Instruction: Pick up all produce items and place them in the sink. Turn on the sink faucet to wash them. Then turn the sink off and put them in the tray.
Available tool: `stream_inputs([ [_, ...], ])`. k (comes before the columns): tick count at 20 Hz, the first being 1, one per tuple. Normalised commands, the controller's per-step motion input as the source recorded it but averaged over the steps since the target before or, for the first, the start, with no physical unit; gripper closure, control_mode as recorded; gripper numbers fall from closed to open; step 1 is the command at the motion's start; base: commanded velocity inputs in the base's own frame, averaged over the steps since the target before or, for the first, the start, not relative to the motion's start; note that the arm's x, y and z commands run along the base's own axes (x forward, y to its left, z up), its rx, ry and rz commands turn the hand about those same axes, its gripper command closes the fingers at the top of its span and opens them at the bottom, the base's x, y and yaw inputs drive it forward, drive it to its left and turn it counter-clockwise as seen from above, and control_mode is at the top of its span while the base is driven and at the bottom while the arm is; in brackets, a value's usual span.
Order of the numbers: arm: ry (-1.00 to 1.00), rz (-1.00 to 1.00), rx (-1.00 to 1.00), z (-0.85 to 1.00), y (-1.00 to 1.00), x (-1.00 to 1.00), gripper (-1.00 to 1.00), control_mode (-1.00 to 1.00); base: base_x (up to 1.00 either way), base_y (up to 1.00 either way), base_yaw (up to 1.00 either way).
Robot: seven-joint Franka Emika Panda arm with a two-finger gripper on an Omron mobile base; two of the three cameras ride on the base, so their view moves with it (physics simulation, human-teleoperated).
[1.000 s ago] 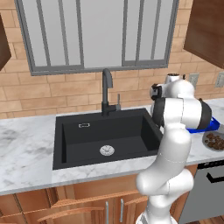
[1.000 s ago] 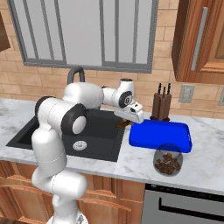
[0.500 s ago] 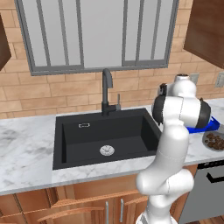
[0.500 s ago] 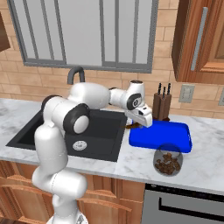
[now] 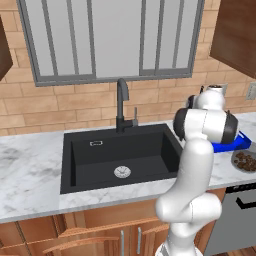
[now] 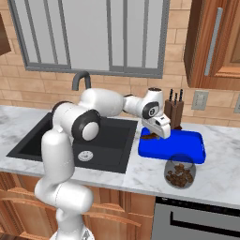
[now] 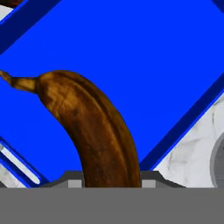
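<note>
The produce item, a dark brown banana, is held in my gripper, which is shut on it. In the right base view the banana hangs just above the left end of the blue tray. In the hand view the tray's floor spreads out under the fruit, whose stem points to the upper left. The black sink lies to the left of the tray, with its faucet behind my arm. In the left base view the sink and faucet are in plain sight, and my arm covers most of the tray.
A round grey dish of brown lumps stands on the counter just in front of the tray. A knife block stands against the brick wall behind the tray. The dishwasher front sits below the counter at the right.
My arm has swung right, carrying the banana from over the sink's right edge to above the left end of the blue tray. The grip is unchanged.
</note>
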Motion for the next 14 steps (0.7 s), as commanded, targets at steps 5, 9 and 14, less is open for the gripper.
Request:
stream_inputs([
  [5, 0.01, -0.04, 0.00, -0.18, -0.17, 0.14, 1.00, -1.00, 0.00, 0.00, 0.00],
  [9, 0.02, -0.04, 0.00, -0.28, -0.13, 0.17, 1.00, -1.00, 0.00, 0.00, 0.00],
  [14, 0.01, -0.04, 0.00, -0.34, -0.12, 0.20, 1.00, -1.00, 0.00, 0.00, 0.00],
])
